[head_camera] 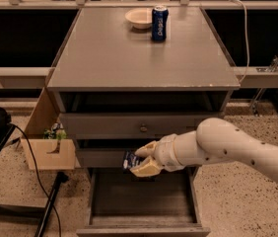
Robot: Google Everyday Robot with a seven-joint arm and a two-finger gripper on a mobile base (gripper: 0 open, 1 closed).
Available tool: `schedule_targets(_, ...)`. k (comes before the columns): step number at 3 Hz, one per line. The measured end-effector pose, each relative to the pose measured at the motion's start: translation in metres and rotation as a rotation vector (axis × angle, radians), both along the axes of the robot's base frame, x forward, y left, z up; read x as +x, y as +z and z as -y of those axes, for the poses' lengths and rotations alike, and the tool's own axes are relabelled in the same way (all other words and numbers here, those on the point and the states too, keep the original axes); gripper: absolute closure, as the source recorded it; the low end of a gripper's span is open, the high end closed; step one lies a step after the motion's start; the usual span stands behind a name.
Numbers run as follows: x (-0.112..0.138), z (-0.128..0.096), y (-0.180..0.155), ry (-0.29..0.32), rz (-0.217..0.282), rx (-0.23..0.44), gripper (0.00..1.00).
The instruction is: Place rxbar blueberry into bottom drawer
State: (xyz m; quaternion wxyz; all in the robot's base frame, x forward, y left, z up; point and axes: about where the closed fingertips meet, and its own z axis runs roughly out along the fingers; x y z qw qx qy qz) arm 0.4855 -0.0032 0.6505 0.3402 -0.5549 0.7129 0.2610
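Wooden box [48, 154] on the floor just left of the cabinet [104, 125], green packet [55, 131] poking out of it; cabinet's grey worktop [129, 58] carries a pale bowl [140, 18] at its back edge, blue soda can [159, 22] upright just right of the bowl; bottom drawer [144, 229] of the cabinet pulled open; rxbar blueberry [130, 161] in the air at the cabinet front, over the back of the open drawer, below the knobbed middle drawer [99, 125]; hand [140, 160] clenched on the bar's right end; white arm [237, 149] reaches in from right of the cabinet.
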Motion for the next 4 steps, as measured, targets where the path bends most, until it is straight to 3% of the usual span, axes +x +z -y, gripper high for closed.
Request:
schedule_targets(1,-0.009,-0.014,-0.049,0.007,0.032,0.013,1.00)
schedule_targets(2,-0.017,-0.026,-0.117,0.033,-0.006,0.014,1.00)
schedule_targets(3,-0.026,-0.027,-0.181,0.058,-0.081,-0.008,1.00)
schedule_targets(4,-0.025,-0.026,-0.190,0.065,-0.078,-0.009,1.00)
